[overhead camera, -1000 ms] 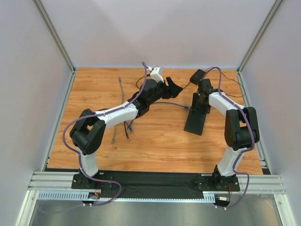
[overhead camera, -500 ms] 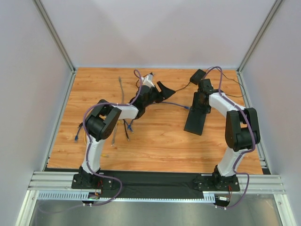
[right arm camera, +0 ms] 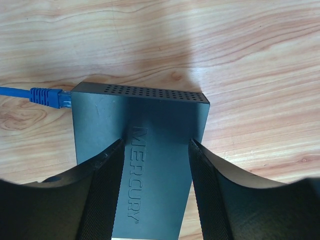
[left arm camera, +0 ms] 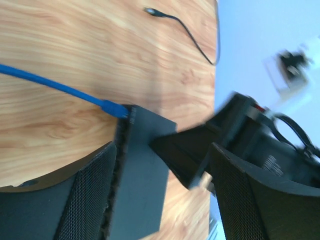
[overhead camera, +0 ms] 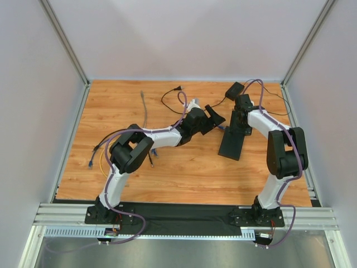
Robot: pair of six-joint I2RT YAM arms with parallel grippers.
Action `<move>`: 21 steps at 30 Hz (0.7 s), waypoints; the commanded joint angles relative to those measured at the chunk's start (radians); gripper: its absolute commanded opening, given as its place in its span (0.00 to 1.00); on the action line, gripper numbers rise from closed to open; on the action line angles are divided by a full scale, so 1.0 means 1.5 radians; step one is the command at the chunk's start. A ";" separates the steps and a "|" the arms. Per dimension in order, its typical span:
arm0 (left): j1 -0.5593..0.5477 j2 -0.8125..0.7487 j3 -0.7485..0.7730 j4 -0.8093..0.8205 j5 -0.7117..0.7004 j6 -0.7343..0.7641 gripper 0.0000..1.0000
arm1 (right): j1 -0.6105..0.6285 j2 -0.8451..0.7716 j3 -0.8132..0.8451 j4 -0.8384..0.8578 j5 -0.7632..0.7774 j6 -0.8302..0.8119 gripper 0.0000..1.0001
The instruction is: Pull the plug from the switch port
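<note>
The switch (overhead camera: 233, 143) is a flat black box lying on the wooden table, marked MERCURY in the right wrist view (right arm camera: 150, 120). A blue plug (right arm camera: 47, 96) on a blue cable sits in its left edge; it also shows in the left wrist view (left arm camera: 115, 108). My right gripper (overhead camera: 241, 120) is open, with both fingers (right arm camera: 102, 195) over the switch's top face near its far end. My left gripper (overhead camera: 215, 118) is open and empty, hovering just left of the switch (left arm camera: 142, 165), with the plug ahead of its fingers (left arm camera: 85, 200).
A small black adapter brick (overhead camera: 234, 89) with a thin black cord lies behind the switch. The cord's loose end (overhead camera: 177, 88) rests at the back. Several loose cables (overhead camera: 144, 106) lie on the left. White walls enclose the table.
My left arm has swung right and nearer, bringing its open gripper close to the switch's plugged edge. The right arm and the switch have not moved.
</note>
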 commanded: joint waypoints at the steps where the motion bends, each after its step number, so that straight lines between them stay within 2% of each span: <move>1: 0.007 0.031 0.004 -0.007 -0.044 -0.084 0.82 | -0.006 0.006 0.022 0.005 0.019 0.007 0.56; 14: 0.001 0.112 0.069 -0.064 -0.025 -0.167 0.75 | -0.016 0.038 0.029 0.000 0.017 0.006 0.56; 21: -0.008 0.128 0.090 -0.095 -0.053 -0.175 0.70 | -0.017 0.044 0.034 -0.004 0.008 0.000 0.55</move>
